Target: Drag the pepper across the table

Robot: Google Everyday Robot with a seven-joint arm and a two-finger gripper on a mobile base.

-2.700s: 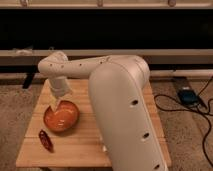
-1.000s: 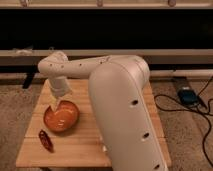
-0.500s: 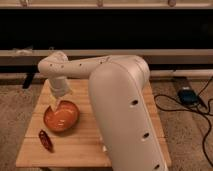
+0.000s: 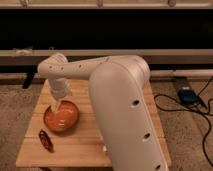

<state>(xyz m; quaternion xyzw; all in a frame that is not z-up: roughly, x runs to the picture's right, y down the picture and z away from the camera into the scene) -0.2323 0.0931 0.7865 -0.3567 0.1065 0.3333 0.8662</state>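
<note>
Red pepper (image 4: 46, 140) on table (image 4: 87, 142), beside bowl (image 4: 61, 119); gripper (image 4: 54, 106), aperture indiscernible, hangs over bowl: best lowered squarely against pepper before dragging.

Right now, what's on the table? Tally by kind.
pepper: 1
bowl: 1
Total: 2, both on the table. The end effector hangs over the bowl's left side.

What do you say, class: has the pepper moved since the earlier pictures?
No. The pepper keeps its spot beside the orange bowl on the table; the gripper hangs over the bowl's rim.
</note>
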